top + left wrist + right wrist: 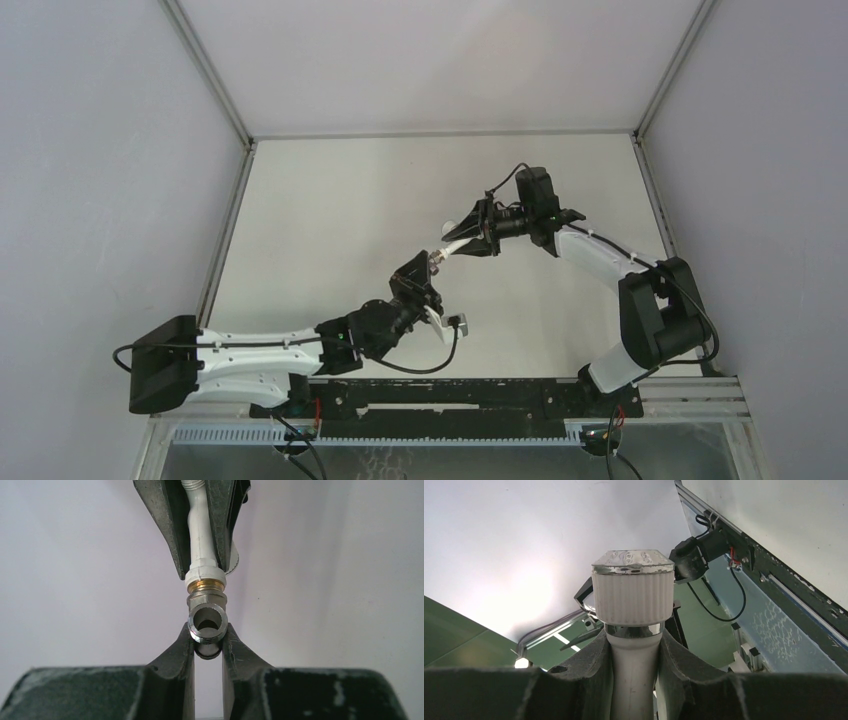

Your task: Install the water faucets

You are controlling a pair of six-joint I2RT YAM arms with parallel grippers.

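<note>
The two faucet parts are held together in mid-air above the table. My right gripper (464, 243) is shut on the white plastic tap piece (452, 248). In the right wrist view its stem (634, 680) sits between my fingers, with the ribbed white cap (633, 597) just past the fingertips. My left gripper (430, 266) is shut on the grey metal fitting (207, 622), clamping its round open end. In the left wrist view the tap piece (202, 530) comes down from the right gripper and meets the fitting at a brass threaded collar (205, 584), in one straight line.
The white table (330, 220) is boxed in by grey walls with metal frame edges (232, 230). A black rail (450, 395) with cables runs along the near edge by the arm bases. The left wrist camera (458, 322) hangs below the left gripper.
</note>
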